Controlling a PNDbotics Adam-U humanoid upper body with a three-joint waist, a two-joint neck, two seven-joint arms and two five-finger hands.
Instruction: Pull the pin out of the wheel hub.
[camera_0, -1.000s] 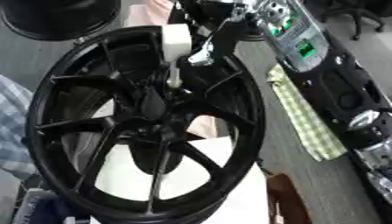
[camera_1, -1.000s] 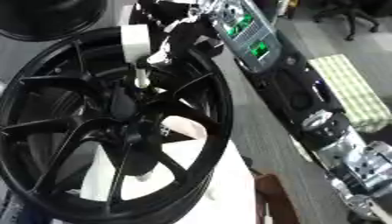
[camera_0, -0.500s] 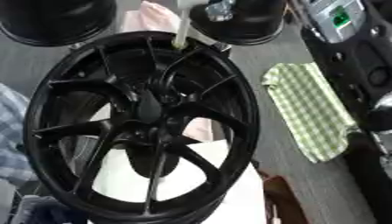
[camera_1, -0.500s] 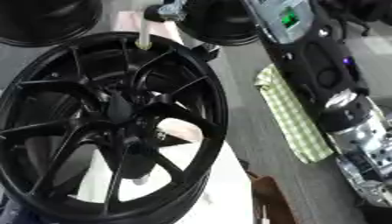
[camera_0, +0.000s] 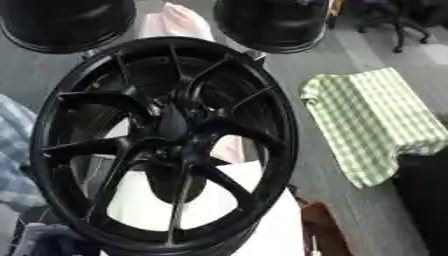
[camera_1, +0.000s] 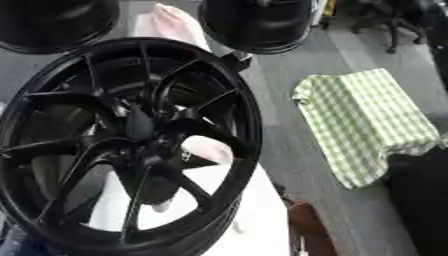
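Neither robot hand in shot, so their state can't be told; black wheel hub (camera_0: 166, 142) lies flat on white sheet (camera_0: 262, 225); no pin visible in it; risk: hub unsteadied, could shift if bumped.

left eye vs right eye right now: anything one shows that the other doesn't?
Left eye only: blue-and-white checked fabric along the left edge, beside the wheel.
Right eye only: more grey floor between the wheel and the green checked cloth, and more of the dark shape at lower right.
Both: black spoked wheel, green checked cloth, two more black wheels behind. No hand and no pin in either.
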